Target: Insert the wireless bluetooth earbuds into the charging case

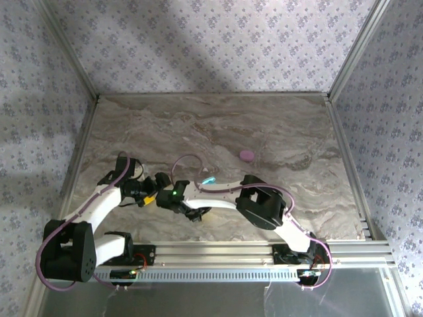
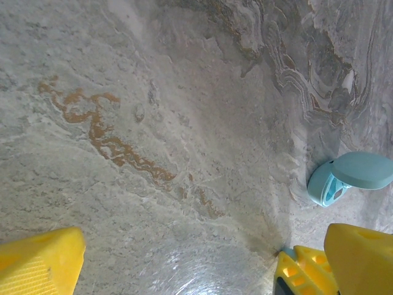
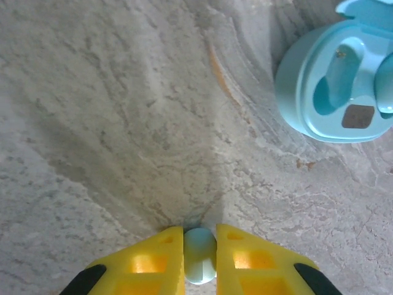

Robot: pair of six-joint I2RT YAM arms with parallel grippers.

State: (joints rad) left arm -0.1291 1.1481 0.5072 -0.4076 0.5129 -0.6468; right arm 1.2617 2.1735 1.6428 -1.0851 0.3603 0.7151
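While the left tool point(image 2: 199, 267) gapes, the right tool point(image 3: 199, 233) pinches a glossy blue earbud point(image 3: 199, 264).

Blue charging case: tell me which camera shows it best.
The right wrist view: the blue charging case lies open at top right, its inner slots facing the camera. The left wrist view catches it side-on at the right edge; the top external view gives just a tiny blue speck near the middle.

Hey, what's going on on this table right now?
The right gripper is pinching a light blue earbud between its fingers, with the open blue charging case lying just ahead of it. The left gripper is open near the case, holding nothing. A pink pod lies farther back on the table.
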